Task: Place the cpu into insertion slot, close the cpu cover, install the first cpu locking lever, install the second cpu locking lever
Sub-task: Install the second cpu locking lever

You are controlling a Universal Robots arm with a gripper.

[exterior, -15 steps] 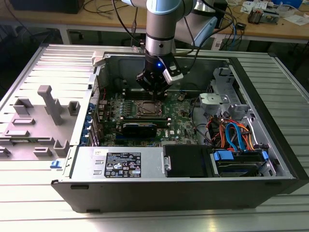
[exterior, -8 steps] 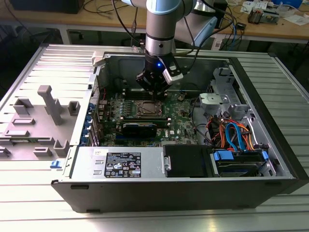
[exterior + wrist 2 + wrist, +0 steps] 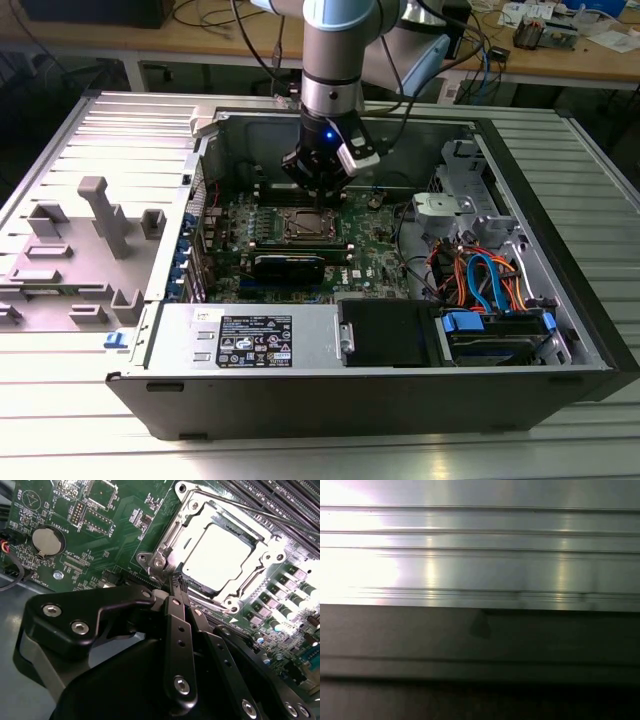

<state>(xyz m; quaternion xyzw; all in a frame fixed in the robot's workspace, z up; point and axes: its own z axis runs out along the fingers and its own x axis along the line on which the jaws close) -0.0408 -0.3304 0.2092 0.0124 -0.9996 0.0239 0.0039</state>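
We see the arm reaching down into the open computer case (image 3: 560, 330), its pincer (image 3: 318, 190) hanging just above the insertion slot (image 3: 305, 225) on the green motherboard (image 3: 385, 262) in the exterior view. In the second wrist view the pincer (image 3: 176, 582) has its two black fingers (image 3: 172, 611) pressed together, nothing between them, with the tips right at the corner of the socket's silvery frame. The cpu (image 3: 217, 555) lies flat inside the insertion slot (image 3: 167, 537) – its pale metal top shows through the window of the cpu cover (image 3: 250, 530), which lies down over the chip's edges. A thin locking lever (image 3: 280, 519) runs along the far side of the socket. A round coin battery (image 3: 48, 541) sits on the board, well apart from the socket. The case rests on a ribbed metal surface (image 3: 60, 380), and the first wrist view looks along similar bright ridged metal (image 3: 480, 555).
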